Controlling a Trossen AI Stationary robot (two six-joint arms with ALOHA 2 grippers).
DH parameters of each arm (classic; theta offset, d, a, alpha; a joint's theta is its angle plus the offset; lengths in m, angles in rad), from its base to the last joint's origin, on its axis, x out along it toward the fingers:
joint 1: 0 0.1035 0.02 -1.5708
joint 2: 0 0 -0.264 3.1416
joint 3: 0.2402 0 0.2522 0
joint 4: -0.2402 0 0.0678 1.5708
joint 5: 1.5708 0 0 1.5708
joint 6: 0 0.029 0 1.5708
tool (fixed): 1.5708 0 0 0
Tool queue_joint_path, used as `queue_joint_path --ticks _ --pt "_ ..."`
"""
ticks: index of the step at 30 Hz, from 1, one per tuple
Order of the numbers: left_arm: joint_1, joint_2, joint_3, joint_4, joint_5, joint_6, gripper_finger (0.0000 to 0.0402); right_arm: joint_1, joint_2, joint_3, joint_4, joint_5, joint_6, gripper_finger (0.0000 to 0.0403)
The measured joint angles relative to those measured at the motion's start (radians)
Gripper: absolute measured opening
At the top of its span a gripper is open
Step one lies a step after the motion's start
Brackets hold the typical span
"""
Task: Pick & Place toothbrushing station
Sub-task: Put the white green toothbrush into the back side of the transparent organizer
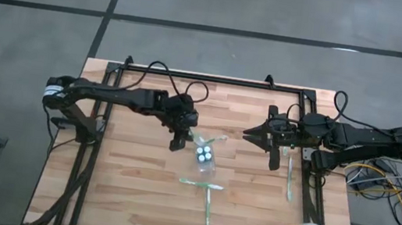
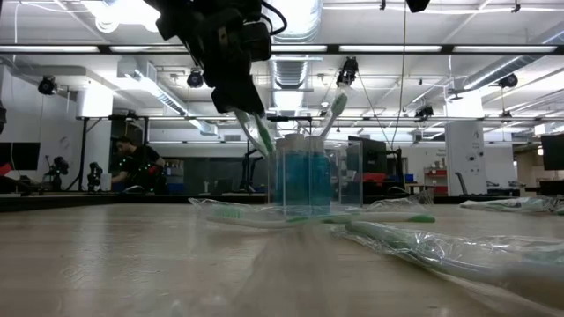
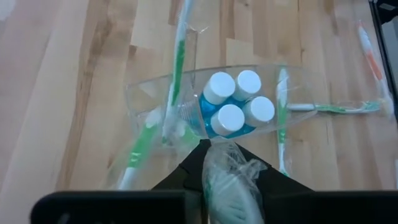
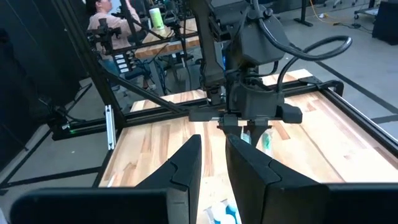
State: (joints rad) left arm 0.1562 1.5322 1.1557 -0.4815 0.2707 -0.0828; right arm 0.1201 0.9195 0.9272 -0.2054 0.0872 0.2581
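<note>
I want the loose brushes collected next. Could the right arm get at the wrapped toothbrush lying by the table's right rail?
Probably yes. That wrapped toothbrush lies in the open just in front of the right gripper, with nothing on it. The left gripper is busy at the clear bottle holder, away from that path.
</note>
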Motion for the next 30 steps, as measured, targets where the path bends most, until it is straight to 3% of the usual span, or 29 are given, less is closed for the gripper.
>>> queue_joint_path --ticks 17,30 --pt "-0.009 -0.003 0.000 -0.001 0.010 -0.080 0.0163 0.000 0.000 0.000 0.000 0.000 0.000 0.0068" --pt "-0.009 -0.102 0.047 0.002 0.019 0.005 0.0172 0.000 0.000 0.000 0.000 0.000 -0.004 0.0068"
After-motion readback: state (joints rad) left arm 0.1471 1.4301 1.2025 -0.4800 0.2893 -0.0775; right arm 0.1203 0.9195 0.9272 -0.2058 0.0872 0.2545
